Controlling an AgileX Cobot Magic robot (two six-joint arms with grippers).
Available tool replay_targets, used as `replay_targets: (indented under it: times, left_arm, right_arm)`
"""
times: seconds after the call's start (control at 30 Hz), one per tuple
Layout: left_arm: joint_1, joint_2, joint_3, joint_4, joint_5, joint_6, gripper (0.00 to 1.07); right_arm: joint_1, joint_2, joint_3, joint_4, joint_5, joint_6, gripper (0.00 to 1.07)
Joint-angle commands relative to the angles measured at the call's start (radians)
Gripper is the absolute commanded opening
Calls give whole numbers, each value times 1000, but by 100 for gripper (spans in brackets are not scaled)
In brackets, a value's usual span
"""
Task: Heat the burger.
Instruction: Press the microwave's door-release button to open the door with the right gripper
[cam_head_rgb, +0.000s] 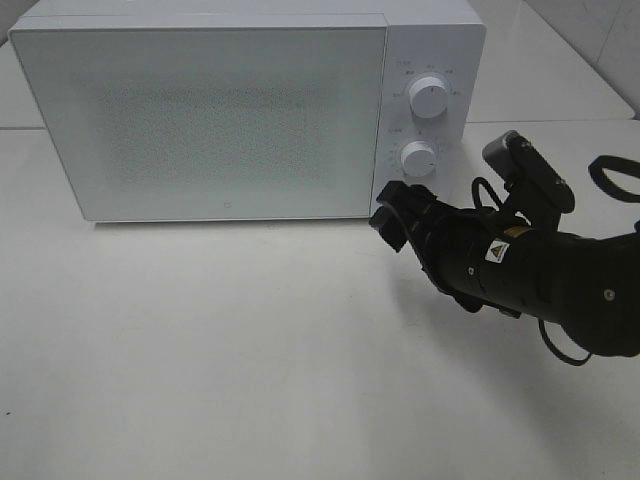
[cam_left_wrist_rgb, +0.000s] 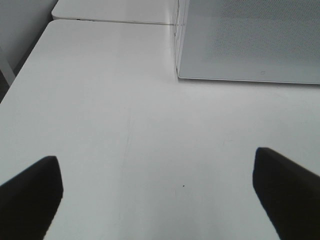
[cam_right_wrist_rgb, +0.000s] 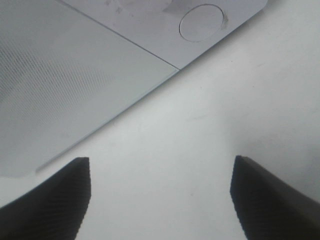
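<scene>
White boxy microwave (cam_head_rgb: 220, 110): door shut | burger: unseen | right gripper (cam_head_rgb: 390, 215): jaws apart, near round white lower dial (cam_head_rgb: 418, 158) | left gripper (cam_left_wrist_rgb: 157, 200): jaws apart | heating: likely pending

The boxy white microwave (cam_head_rgb: 220, 115) sat door shut on the white table (cam_head_rgb: 200, 380), with the black right gripper (cam_head_rgb: 392, 215) near its lower round dial (cam_head_rgb: 418, 158).
</scene>
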Motion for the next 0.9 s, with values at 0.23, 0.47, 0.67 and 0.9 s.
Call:
replay_targets:
  times: [0.23, 0.47, 0.67, 0.9]
  left_arm:
    - [1, -26, 3, -2, -4, -5, 98]
    - [1, -26, 3, -2, -4, -5, 98]
    - [1, -26, 3, -2, -4, -5, 98]
    - [1, -26, 3, -2, -4, -5, 98]
  right_arm:
    - [-4, -67, -125, 2, 390, -475, 75]
    - [-4, -93, -254, -5, 692, -733, 75]
    - [-4, -109, -319, -117, 895, -781, 75]
    - [-4, -206, -330, -208, 1130, -773, 75]
